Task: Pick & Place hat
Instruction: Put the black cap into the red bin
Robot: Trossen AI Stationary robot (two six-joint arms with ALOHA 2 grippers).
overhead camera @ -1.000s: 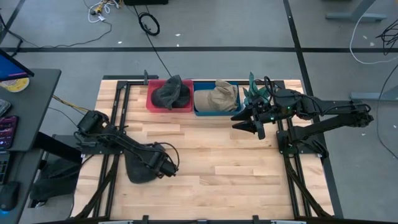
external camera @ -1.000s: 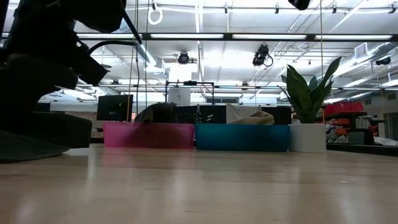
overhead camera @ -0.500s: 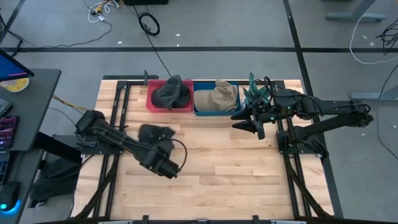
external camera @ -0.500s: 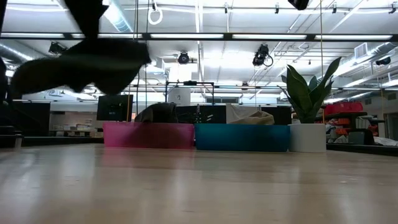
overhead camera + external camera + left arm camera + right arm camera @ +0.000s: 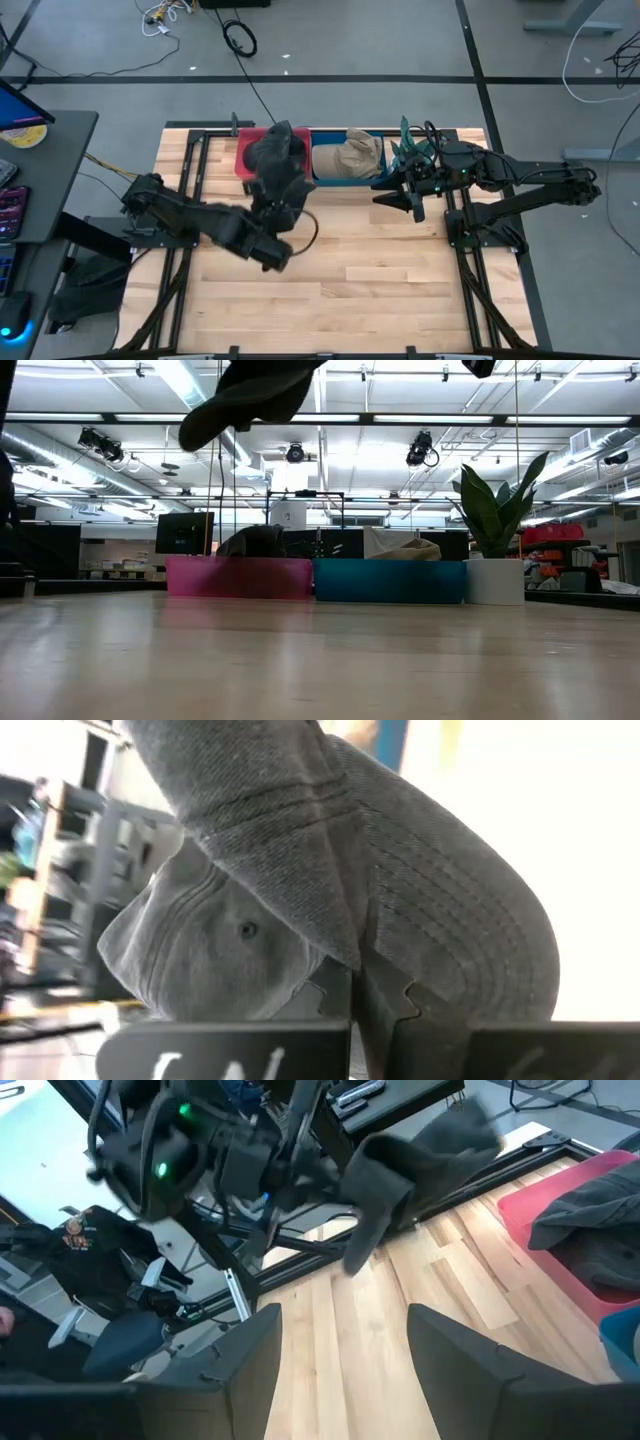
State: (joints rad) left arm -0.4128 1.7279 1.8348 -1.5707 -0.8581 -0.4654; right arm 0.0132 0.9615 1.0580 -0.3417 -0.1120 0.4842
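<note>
Above the wooden table: a two-arm robot at work, seen from overhead.
Left gripper (image 5: 268, 232): raised over the pale plank table (image 5: 380, 270), left of centre, its fingers (image 5: 340, 1005) pinched tight on the fabric of a dark grey cloth hat (image 5: 278, 178).
Dark grey cloth hat: hanging clear of the table, just on the near side of the red plastic bin (image 5: 247, 166); in the low view it shows dark (image 5: 250, 400) high above the boards, and from the left wrist its stitched brim (image 5: 400, 910) fills the picture.
Red plastic bin: at the far edge, holding another dark grey hat (image 5: 252, 541).
Blue plastic bin (image 5: 322, 176): touching the red bin's right side, holding a crumpled tan hat (image 5: 349, 156).
Green potted plant in a white pot (image 5: 494, 575): just right of the blue bin.
Right gripper (image 5: 410, 199): at the table's right edge, near the blue bin and plant, its fingers (image 5: 250, 1355) spread apart, holding nothing.
</note>
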